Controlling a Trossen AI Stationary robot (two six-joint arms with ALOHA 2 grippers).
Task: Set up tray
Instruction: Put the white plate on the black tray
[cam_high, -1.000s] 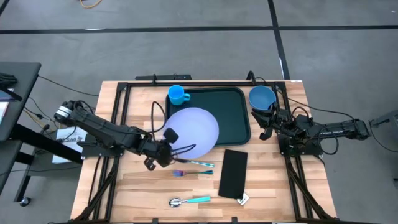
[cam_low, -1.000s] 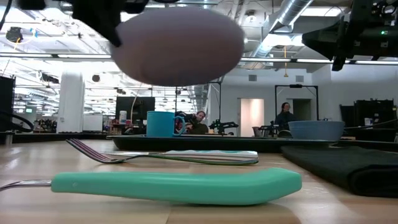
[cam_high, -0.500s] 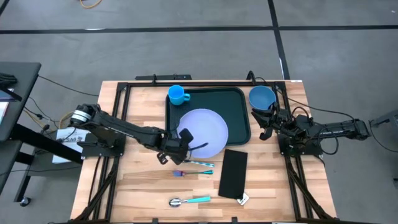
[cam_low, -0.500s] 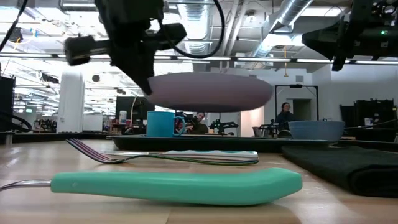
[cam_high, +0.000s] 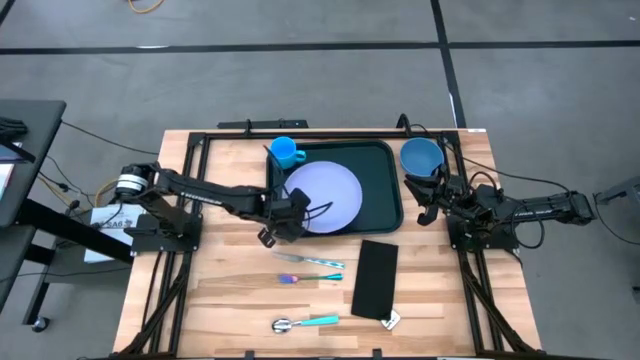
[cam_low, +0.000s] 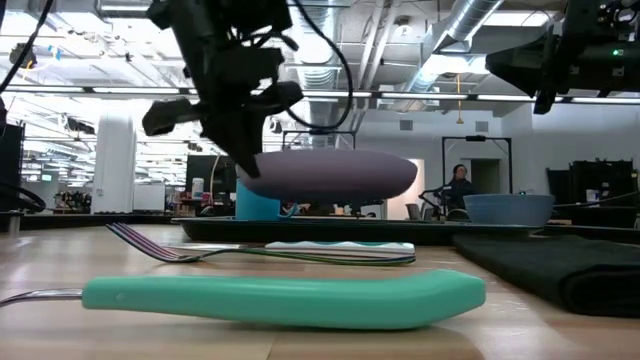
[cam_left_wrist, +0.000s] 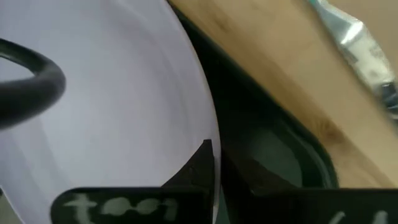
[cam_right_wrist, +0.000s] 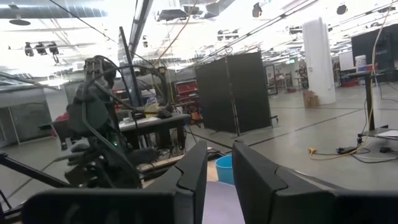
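We hold the lavender plate by its near-left rim, left gripper fingers clamped on it, lifted clear over the dark green tray at the wooden table's back centre. A blue cup sits on the tray's far-left corner, a blue bowl just right of the tray. Fork, spoon and black napkin lie nearer. Our right gripper waits beside the tray's right edge, fingers slightly apart.

Wooden table — bearing tray, bowl, napkin, fork, spoon.
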